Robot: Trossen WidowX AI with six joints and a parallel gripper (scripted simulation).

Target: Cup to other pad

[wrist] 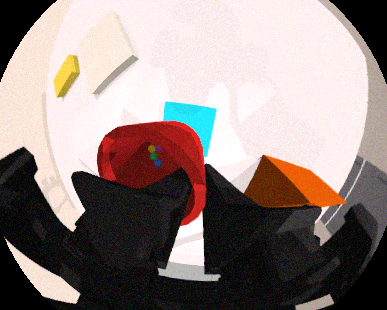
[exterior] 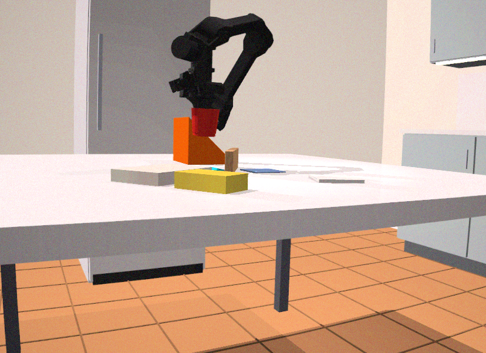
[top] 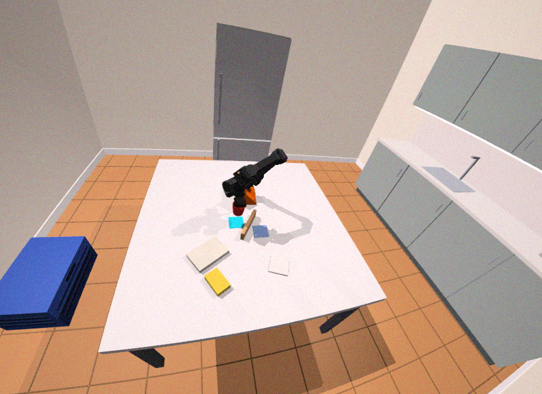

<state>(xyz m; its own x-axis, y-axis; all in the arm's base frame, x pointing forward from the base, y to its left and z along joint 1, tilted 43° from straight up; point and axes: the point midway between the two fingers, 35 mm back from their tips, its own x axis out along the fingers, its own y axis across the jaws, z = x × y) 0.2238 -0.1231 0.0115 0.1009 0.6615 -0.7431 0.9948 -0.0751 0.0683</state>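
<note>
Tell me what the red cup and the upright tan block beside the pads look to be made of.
Red cup: likely plastic, with a uniform matte red surface and thin walls, held in the gripper. Tan block: probably wood, going by its flat brownish tone; no grain is visible.
</note>
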